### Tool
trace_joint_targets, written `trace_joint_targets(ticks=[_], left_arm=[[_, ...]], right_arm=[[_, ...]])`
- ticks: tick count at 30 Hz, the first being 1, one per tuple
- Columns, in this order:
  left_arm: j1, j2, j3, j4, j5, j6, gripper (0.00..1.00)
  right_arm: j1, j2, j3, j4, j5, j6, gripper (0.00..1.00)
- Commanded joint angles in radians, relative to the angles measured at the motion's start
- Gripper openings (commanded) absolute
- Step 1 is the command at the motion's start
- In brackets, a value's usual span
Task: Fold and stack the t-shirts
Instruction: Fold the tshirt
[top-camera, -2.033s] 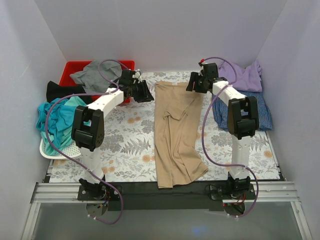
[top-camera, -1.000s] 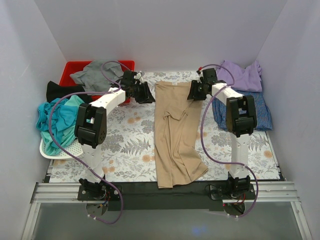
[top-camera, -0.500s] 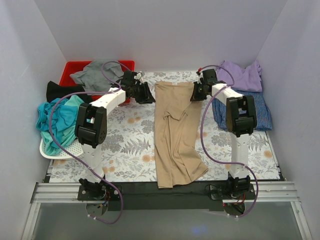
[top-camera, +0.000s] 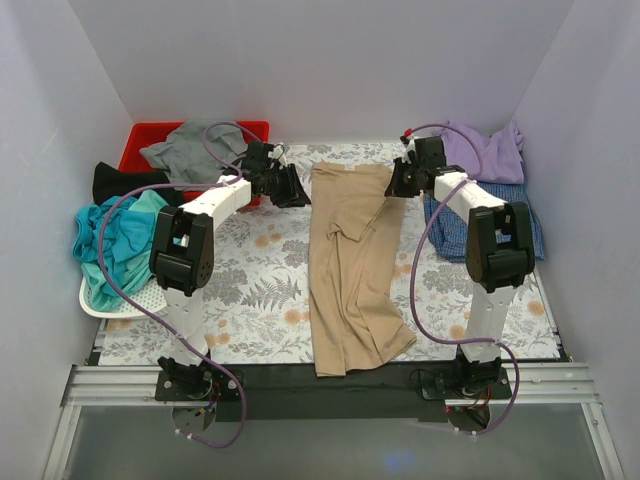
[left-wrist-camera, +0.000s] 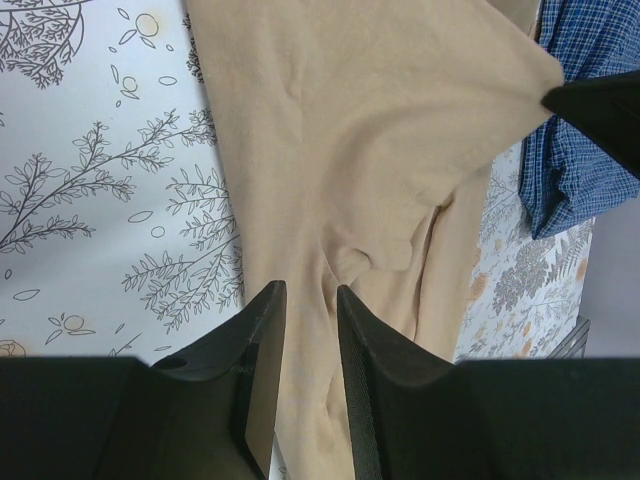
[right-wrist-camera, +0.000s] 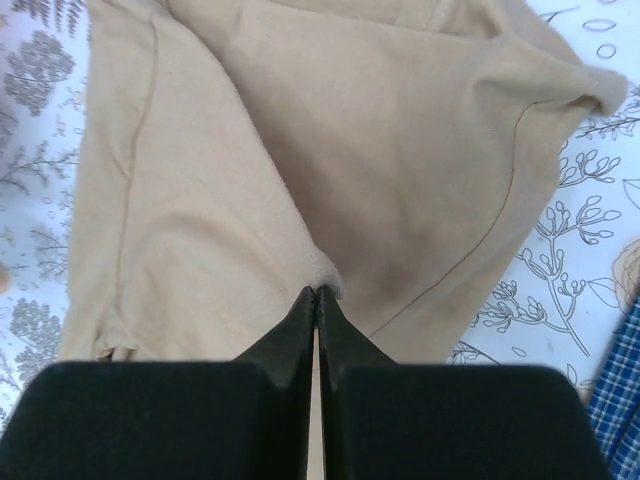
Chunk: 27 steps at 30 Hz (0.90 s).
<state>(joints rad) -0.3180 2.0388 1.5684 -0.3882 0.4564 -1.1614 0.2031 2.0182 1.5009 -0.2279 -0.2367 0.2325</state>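
The tan t-shirt (top-camera: 350, 270) lies lengthwise down the middle of the table. My right gripper (top-camera: 398, 185) is at its far right corner, shut on a small raised fold of the tan cloth (right-wrist-camera: 330, 272); the jaws (right-wrist-camera: 317, 291) meet with the fold pinched at their tips. My left gripper (top-camera: 296, 187) hovers at the shirt's far left edge. Its fingers (left-wrist-camera: 308, 290) stand a narrow gap apart, and the tan cloth (left-wrist-camera: 360, 150) shows through the gap with nothing pinched.
Lavender (top-camera: 488, 152) and blue-checked (top-camera: 522, 215) shirts lie at the far right. A grey shirt (top-camera: 185, 148) drapes the red bin (top-camera: 143, 135) at the far left, with a black shirt (top-camera: 120, 182) beside it. A teal shirt (top-camera: 115, 238) fills the white mesh basket (top-camera: 108, 303).
My right gripper has shut on the shirt's far right corner, and its arm has swung a little to the right. The left arm has not moved.
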Motion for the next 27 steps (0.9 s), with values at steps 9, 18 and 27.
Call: trace_joint_targets(ticks=[9,18,27], left_arm=[[0.002,0.004,0.047,0.014,0.057,-0.001,0.26],[0.002,0.139,0.281,0.051,0.255,-0.052,0.27],[-0.015,0.208,0.335,0.051,0.312,-0.07,0.27]], right_arm=[[-0.002,-0.062,-0.056,0.067,0.06,0.007,0.14],[-0.004,-0.044,0.047,0.069,0.376,0.024,0.39],[-0.027,0.146,0.272,-0.016,0.415,0.103,0.4]])
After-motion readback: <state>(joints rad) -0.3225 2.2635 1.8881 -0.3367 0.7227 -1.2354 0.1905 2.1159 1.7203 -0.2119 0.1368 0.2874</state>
